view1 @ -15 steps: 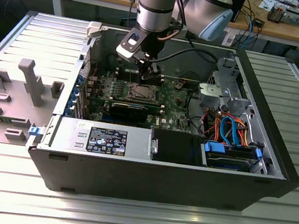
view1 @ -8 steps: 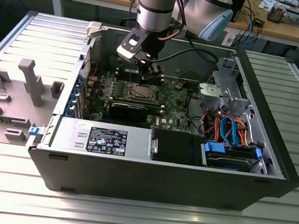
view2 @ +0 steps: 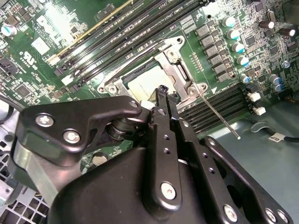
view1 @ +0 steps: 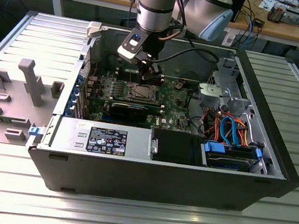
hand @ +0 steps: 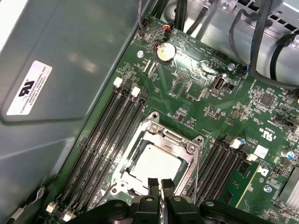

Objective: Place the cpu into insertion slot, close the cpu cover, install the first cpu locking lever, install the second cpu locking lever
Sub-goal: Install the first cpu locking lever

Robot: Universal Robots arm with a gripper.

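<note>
Chunky black gripper (hand: pixel 160 184) linkage, matte with shiny screw heads, hogged the foreground in both wrist views. Its two narrow fingertips were pinched together with just a sliver between them, and I couldn't spot anything held. They hovered right at the edge of the cpu (hand: pixel 152 161), a flat square with a dull silver-grey top, which sat in the insertion slot (view1: pixel 142 92). The cpu cover (hand: pixel 171 135), a thin stamped metal frame, lay down around it. One skinny wire lever (view2: pixel 217 115) stuck out over the long black memory slots (view2: pixel 219 100). The gripper body hid the socket's near edge, so whether anything touched was anyone's guess.
</note>
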